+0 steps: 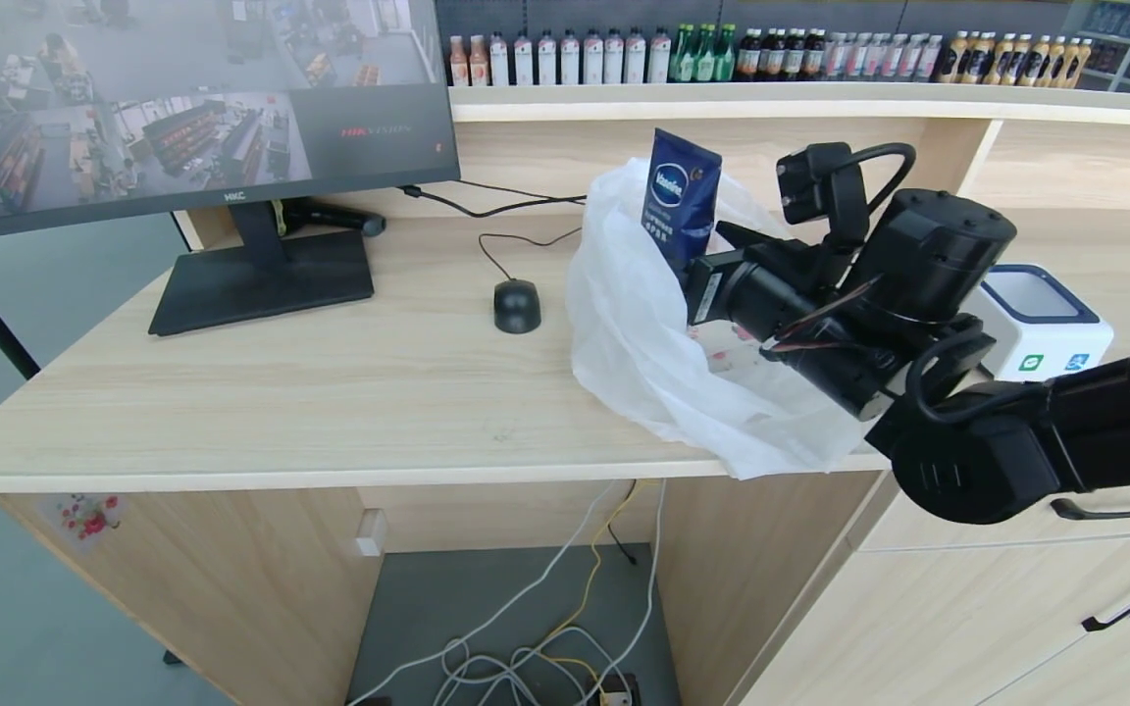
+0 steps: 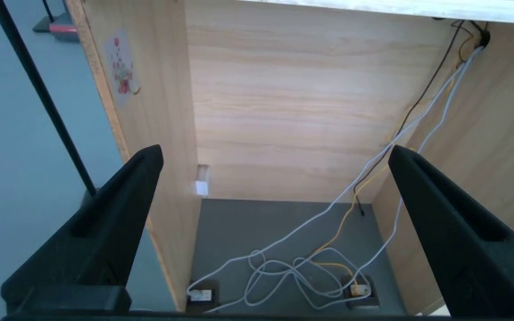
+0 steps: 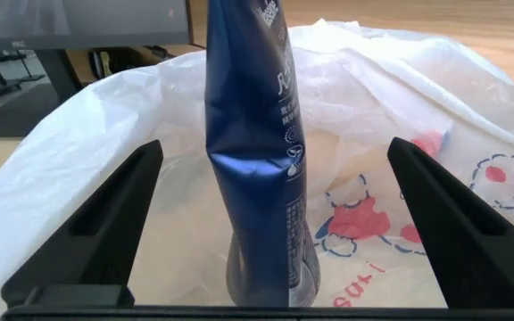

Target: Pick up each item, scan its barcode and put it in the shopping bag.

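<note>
Tube (image 1: pixel 681 201) upright in shopping bag (image 1: pixel 624 333) on counter (image 1: pixel 330 392); mouse (image 1: pixel 516 305) to L, scanner (image 1: pixel 1046 324) R, monitor (image 1: pixel 182 98) far L.

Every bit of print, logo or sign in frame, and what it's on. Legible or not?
Blue tube: white brand logo, legible; small print under it too small.
Monitor: red logo on screen, small logo on bezel, both legible.
Scanner: green and blue icons, no words readable.
Shopping bag: red cartoon print, lettering partly hidden.
Shelf bottles: labels too small.
</note>
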